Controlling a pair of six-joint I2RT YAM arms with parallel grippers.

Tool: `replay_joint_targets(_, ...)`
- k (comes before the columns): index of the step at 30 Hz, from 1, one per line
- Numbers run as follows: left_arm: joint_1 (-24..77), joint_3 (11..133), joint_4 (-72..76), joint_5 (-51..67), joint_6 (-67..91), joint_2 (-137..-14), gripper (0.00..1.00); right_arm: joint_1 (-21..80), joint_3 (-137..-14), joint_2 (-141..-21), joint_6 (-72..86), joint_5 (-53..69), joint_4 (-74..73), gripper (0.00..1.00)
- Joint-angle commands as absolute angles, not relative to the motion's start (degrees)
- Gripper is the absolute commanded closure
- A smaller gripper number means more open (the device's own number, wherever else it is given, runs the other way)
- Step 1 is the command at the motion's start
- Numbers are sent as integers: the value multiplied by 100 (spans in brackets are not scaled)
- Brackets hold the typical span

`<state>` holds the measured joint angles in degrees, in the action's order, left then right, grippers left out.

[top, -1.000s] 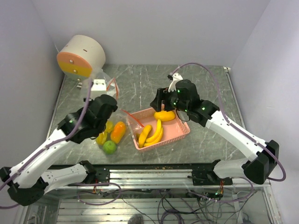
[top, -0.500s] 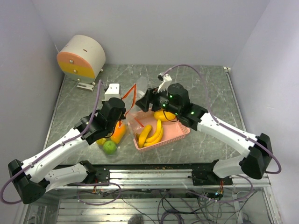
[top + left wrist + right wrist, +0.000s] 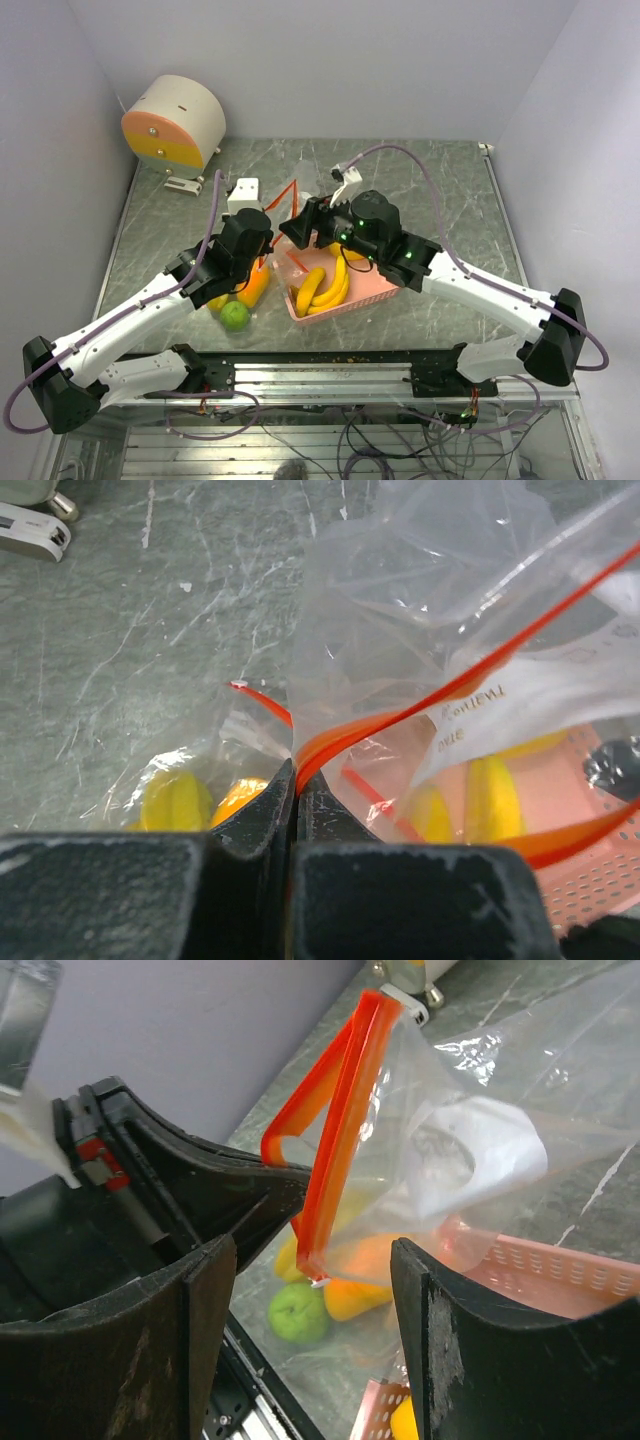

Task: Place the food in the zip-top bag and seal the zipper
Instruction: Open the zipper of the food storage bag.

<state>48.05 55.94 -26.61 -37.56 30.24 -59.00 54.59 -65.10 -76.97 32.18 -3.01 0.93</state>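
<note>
We see the left tool (image 3: 293, 780) clenched on the zipper (image 3: 400, 715). Its two fingers are pressed together with the red-orange strip pinched between their tips. From that pinch, the strip runs up and to the right across the left wrist view.

The right tool (image 3: 312, 1260) is released. Its jaws stand well apart, and the zipper (image 3: 335, 1120) hangs in the gap between them. We see no contact with either finger. In this view the strip rises as a narrow loop, so the mouth of the bag (image 3: 500, 1110) is partly parted.

In the top view, the two tools meet over the middle of the desk (image 3: 440, 180), the left tool (image 3: 262, 245) beside the right tool (image 3: 300, 222). The bag (image 3: 283, 212) is lifted between them, just left of the pink basket (image 3: 385, 290).

Food positions:
- The green ball (image 3: 235, 315), the orange fruit (image 3: 252, 285) and a yellow piece (image 3: 217, 298) lie close together under the left arm. The wrist views show them behind clear plastic.
- The bananas (image 3: 325, 285) lie in the basket, outside the bag.
- A further yellow piece in the basket is mostly hidden by the right arm.

A white and orange drum (image 3: 175, 120) stands at the back left corner, with a small white box (image 3: 243, 192) near it.
</note>
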Motion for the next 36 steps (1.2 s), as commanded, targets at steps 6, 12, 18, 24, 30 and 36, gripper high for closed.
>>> replay_joint_targets(6, 4816, 5621, -2443, -3802, 3049, -5849, 93, 5692, -7062, -8147, 3252, -1225, -296, 37)
replay_joint_targets(12, 4815, 5726, -2463, -3725, 2978, -5679, 93, 5704, -7503, -8716, 3289, -1983, -595, 38)
replay_joint_targets(18, 4816, 6199, -3281, -4156, 2753, -5147, 93, 5698, -7617, -9000, 3178, -3280, -1344, 39)
replay_joint_targets(24, 4816, 6728, -4613, -5301, 2629, -4427, 93, 5670, -7054, -8626, 2976, -3834, -1630, 40)
replay_joint_targets(30, 4813, 6936, -5393, -5400, 2885, -4395, 93, 5649, -7047, -9142, 2385, -2476, -1123, 41)
replay_joint_targets(36, 4816, 6299, -4690, -4652, 2960, -4792, 93, 5643, -7160, -9649, 2138, -1352, -824, 38)
